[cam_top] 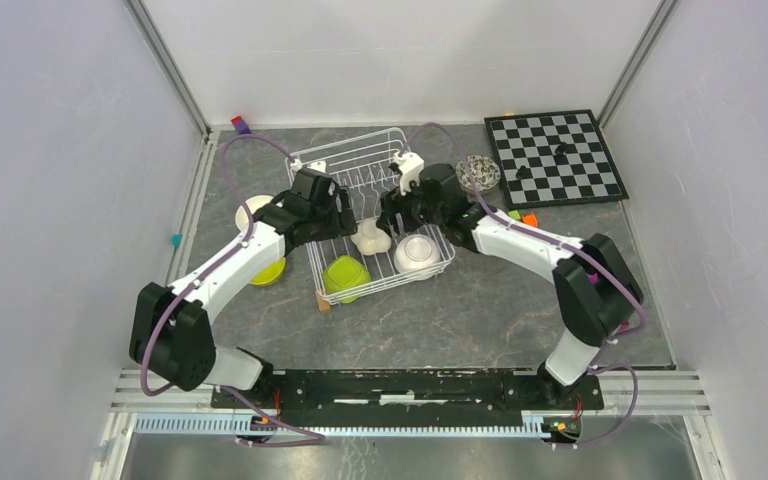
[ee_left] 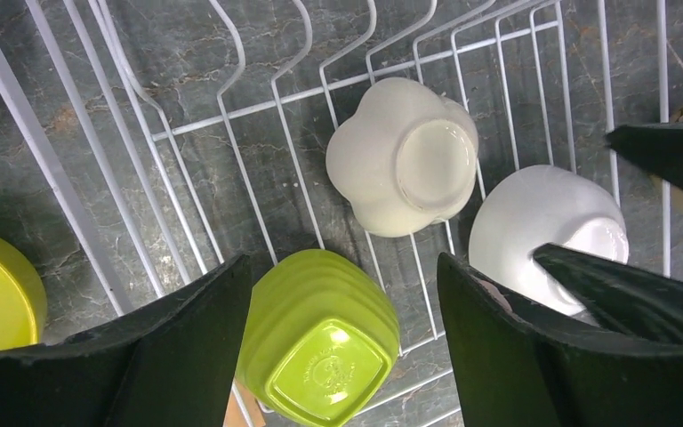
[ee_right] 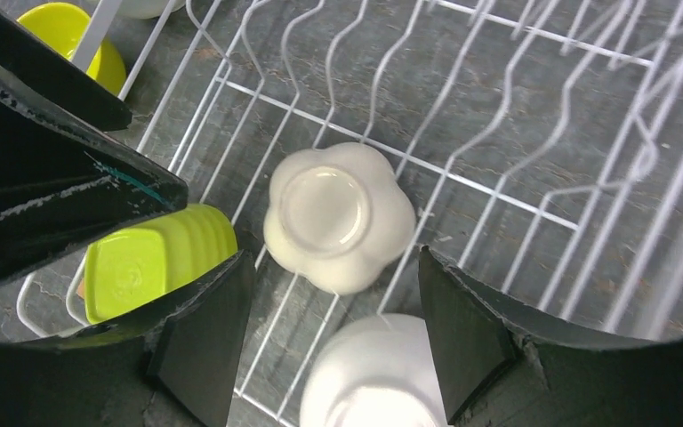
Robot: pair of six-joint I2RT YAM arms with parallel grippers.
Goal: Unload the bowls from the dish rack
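Observation:
The white wire dish rack (cam_top: 360,165) stands mid-table. In it lie upside down a lime green squarish bowl (cam_top: 345,275), a cream flower-shaped bowl (cam_top: 372,238) and a round white bowl (cam_top: 415,253). My left gripper (cam_top: 335,215) is open and empty over the rack behind the green bowl (ee_left: 320,338), its fingers apart from it. My right gripper (cam_top: 392,215) is open and empty above the gap between the cream bowl (ee_right: 338,213) and the white bowl (ee_right: 373,374). A second lime green bowl (cam_top: 268,270), a white bowl (cam_top: 253,212) and a speckled bowl (cam_top: 478,172) sit on the table outside the rack.
A black-and-white chessboard (cam_top: 555,157) with a few pieces lies at the back right. A small wooden block (cam_top: 322,303) sits at the rack's near left corner. Small coloured items (cam_top: 525,217) lie right of the rack. The two grippers hang close together over the rack.

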